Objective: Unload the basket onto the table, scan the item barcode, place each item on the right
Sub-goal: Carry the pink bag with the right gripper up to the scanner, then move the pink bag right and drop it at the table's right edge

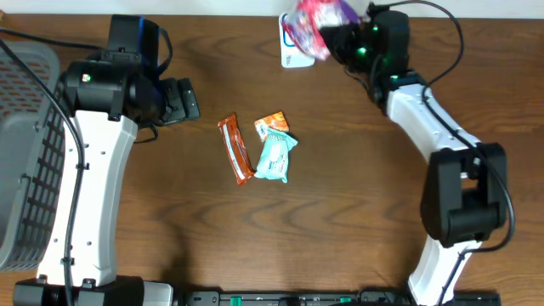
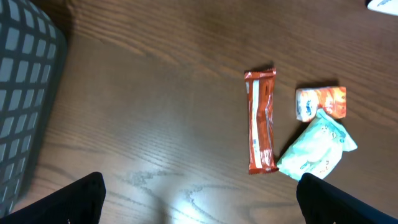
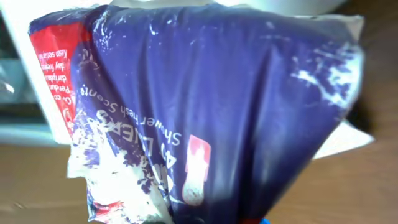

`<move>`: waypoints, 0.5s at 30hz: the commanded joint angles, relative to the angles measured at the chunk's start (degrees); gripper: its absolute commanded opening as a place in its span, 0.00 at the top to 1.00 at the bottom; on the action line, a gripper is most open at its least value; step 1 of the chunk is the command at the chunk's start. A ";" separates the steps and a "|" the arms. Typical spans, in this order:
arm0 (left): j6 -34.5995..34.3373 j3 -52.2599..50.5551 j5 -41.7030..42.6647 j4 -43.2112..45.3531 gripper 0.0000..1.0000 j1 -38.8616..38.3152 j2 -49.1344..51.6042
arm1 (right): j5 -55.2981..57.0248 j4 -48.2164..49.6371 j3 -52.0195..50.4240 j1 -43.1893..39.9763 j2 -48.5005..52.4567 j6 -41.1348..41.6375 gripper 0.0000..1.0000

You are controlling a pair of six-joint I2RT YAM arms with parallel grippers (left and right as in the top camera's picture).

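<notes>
Your right arm (image 1: pixel 425 119) is stretching up the bench's (image 1: pixel 365 212) right side to the far edge, elbow bent, wrist turning in toward the centre. The right claw (image 1: pixel 333 36) is pinching narrow on a purple packet (image 1: pixel 316 19) with a red panel, holding it above a white object (image 1: pixel 291 53) at the far edge. In the right wrist view the packet is filling nearly the whole frame, crinkled, its white print running upside down.

Your left arm (image 1: pixel 93 170) is lying along the left side, wrist pointing right. The left claw (image 1: pixel 189 102) is standing wide, gripping nothing, hanging over bare wood.

Lying mid-bench, well apart from both claws:
- an orange-red bar (image 1: pixel 235 149)
- a small orange packet (image 1: pixel 272 124)
- a teal packet (image 1: pixel 276 156), touching the orange packet and sitting just beside the bar

A grey basket (image 1: pixel 25 144) is sitting at the left edge.
</notes>
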 commanded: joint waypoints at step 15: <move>-0.48 -0.11 -0.07 -0.24 0.02 0.20 0.39 | 0.39 -11.19 22.14 -1.05 11.56 -5.70 0.99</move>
